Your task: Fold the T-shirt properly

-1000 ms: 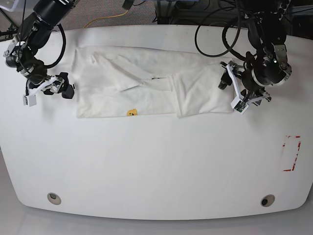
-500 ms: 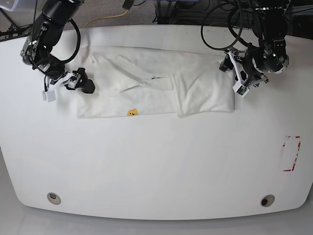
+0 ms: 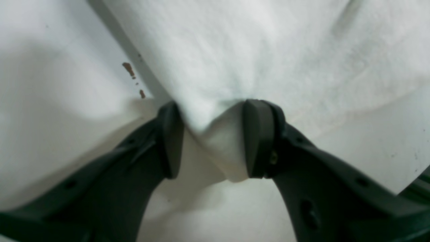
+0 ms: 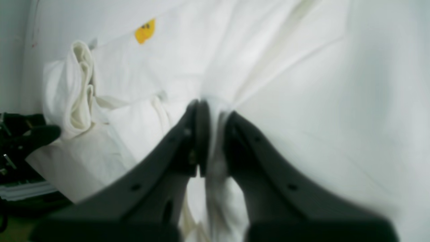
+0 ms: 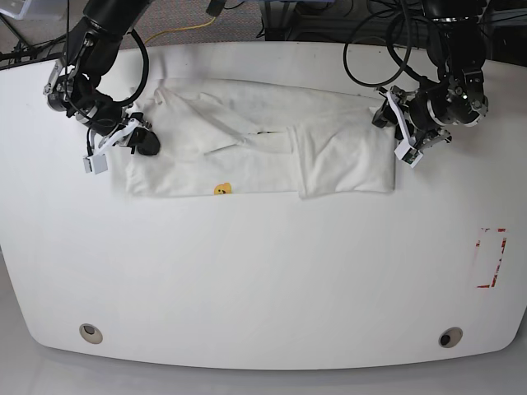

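- T-shirt (image 5: 255,152), white and already folded into a long band, lies across the upper middle of the white table (image 5: 263,280) in the base view; a small yellow tag (image 5: 221,189) shows at its lower edge.
- You should expect it to handle as light, limp cotton: it will sag, drag and crease, not hold any shape, so lift both ends together.
- Your left gripper (image 3: 210,139) sits at the band's end at the upper right of the base view. Its jaws stand partly apart with a bunched corner of cloth between them, touching the pad (image 3: 253,137) on the right of the wrist frame; I cannot tell whether the hold is firm yet.
- Your right gripper (image 4: 215,134) is at the opposite end, upper left of the base view, jaws nearly together and pinching a thin ridge of fabric.
- Take hold at the doubled edges and corners, where several layers give the pads something to bite; a single layer would likely slip out.
- Keep the cloth low and taut between the arms, or the stacked folds may slide apart.
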You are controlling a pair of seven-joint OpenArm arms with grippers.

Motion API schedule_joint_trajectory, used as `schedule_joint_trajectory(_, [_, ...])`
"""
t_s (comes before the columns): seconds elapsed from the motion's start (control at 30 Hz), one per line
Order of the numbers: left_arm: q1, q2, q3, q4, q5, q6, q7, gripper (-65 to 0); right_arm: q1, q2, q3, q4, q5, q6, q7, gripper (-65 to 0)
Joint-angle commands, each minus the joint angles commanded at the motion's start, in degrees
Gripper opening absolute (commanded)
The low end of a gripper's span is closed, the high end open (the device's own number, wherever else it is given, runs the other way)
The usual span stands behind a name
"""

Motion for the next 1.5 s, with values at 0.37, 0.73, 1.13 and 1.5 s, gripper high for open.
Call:
schedule_joint_trajectory(0.37, [-2.37,1.23,2.46,0.0,0.0,0.0,0.0,-39.4,-2.11,-1.58,-8.44,15.74,0.44,-1.05,-0.44,-65.0])
schedule_joint_trajectory(0.73, [-2.02,1.23,4.22,0.0,0.0,0.0,0.0,-39.4,-2.02,-14.24,-25.67,19.34,0.44,-0.88,-0.35,-65.0])
schedule_joint_trajectory(1.13, [-1.93,1.14,4.13,0.35,0.0,0.0,0.0,-39.4,4.48,-17.23,-39.12,3.96,0.35,-0.88,9.93,-65.0])
schedule_joint_trajectory(1.5, [-2.02,2.46,4.04,0.88,-0.35,0.0,0.0,-39.4,9.76,-16.18,-45.27,-6.86,0.09,-1.41,15.47,-58.7])
